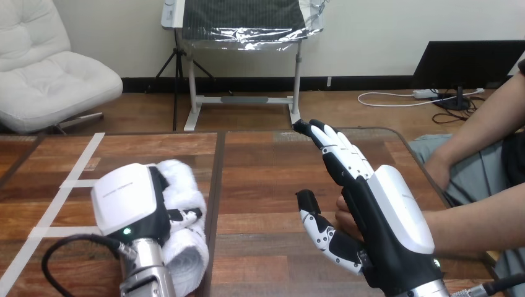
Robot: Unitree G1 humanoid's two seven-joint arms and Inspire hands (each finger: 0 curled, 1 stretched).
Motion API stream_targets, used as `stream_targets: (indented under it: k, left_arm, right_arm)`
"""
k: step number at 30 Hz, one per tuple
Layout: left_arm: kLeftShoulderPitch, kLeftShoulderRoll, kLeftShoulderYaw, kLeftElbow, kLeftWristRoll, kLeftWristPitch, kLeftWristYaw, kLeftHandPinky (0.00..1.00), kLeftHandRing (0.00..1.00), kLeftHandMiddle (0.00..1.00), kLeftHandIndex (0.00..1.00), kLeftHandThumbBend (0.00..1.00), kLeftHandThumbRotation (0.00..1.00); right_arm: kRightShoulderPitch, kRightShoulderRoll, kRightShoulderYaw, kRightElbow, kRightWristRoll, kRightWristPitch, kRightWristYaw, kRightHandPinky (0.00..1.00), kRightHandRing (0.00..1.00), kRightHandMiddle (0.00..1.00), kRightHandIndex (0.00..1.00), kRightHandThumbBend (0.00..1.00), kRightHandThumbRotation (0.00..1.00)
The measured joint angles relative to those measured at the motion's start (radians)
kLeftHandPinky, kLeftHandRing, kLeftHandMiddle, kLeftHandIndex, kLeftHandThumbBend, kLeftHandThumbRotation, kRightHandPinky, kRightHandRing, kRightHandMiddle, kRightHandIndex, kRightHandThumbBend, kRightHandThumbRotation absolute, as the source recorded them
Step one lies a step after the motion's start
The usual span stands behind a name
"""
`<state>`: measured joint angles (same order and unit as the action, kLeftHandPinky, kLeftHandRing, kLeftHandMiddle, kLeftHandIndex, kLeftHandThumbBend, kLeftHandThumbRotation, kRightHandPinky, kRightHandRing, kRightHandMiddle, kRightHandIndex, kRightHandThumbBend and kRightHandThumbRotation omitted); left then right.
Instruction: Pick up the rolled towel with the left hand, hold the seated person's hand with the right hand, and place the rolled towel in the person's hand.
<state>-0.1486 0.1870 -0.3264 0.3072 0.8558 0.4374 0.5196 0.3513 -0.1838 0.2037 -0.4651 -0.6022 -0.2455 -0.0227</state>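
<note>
Gripping the white rolled towel point(186, 185) on the wooden table point(266, 179), left hand point(127, 201) had fingers curled round it, right hand point(384, 210) stood open, fingers straight, the person's hand point(345, 219) just behind its palm

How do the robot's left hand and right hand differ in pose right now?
The left hand lies palm down on the rolled towel, fingers curled round it; the right hand stands on edge with straight fingers, gripping nothing. The left hand is at the left of the table; the right hand is at its right, beside the person's hand. Both have white back shells.
</note>
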Motion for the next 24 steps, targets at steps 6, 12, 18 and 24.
stream_targets:
  k: [6, 12, 18, 24]
  left_arm:
    - [0.023, 0.014, 0.026, 0.016, -0.085, -0.154, 0.023, 0.23, 0.29, 0.39, 0.53, 0.69, 0.00]
    - [0.050, 0.019, 0.057, 0.026, -0.192, -0.316, 0.024, 0.30, 0.35, 0.44, 0.53, 0.67, 0.00]
    - [0.074, 0.016, 0.096, 0.052, -0.337, -0.483, -0.015, 0.33, 0.38, 0.47, 0.54, 0.67, 0.00]
    - [0.099, -0.001, 0.143, 0.080, -0.522, -0.619, -0.119, 0.34, 0.40, 0.47, 0.53, 0.70, 0.00]
  right_arm:
    - [0.000, 0.000, 0.000, 0.000, 0.001, 0.000, 0.000, 1.00, 1.00, 0.96, 0.93, 0.08, 0.00]
    - [0.002, -0.001, 0.000, 0.000, 0.001, 0.000, 0.000, 1.00, 1.00, 0.96, 0.93, 0.08, 0.00]
    - [0.005, -0.001, 0.001, 0.001, 0.001, 0.000, 0.000, 1.00, 1.00, 0.96, 0.92, 0.08, 0.00]
    - [0.009, -0.002, 0.001, 0.001, 0.001, 0.000, 0.000, 1.00, 1.00, 0.95, 0.92, 0.07, 0.00]
